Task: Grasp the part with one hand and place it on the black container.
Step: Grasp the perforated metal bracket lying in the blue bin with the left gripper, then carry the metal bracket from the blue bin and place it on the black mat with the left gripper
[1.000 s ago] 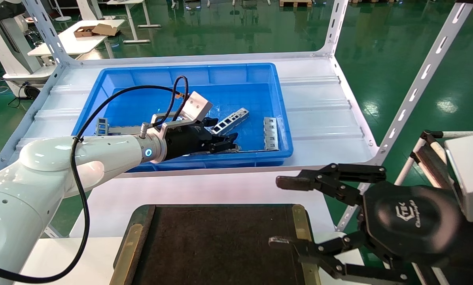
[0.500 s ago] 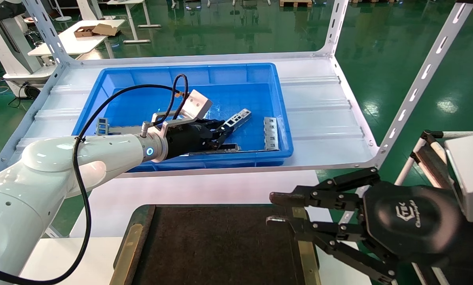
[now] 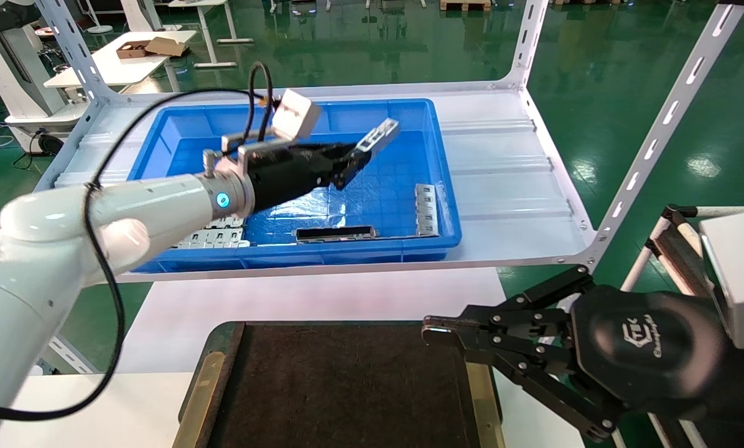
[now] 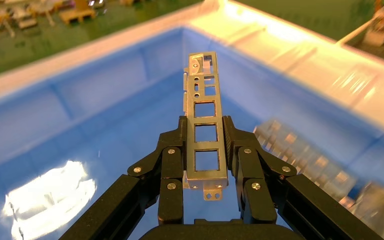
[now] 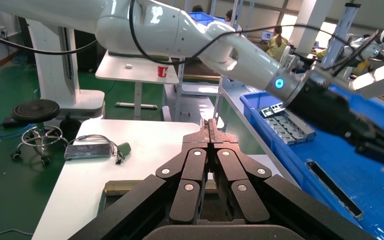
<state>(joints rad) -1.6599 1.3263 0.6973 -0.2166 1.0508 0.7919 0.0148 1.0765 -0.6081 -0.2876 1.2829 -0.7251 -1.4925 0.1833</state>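
The part is a thin, flat silver-grey metal strip with a row of square cut-out windows along its face and small round holes toward its far end. The left hand is closed on its lower end, black fingers pressing both long edges, so the strip juts forward beyond the fingertips, held in the air above the smooth blue plastic bin. The matte brown-black container, with brass-coloured edge strips, lies nearer on the white surface. The right hand hangs at its corner, fingers pressed together, holding nothing.
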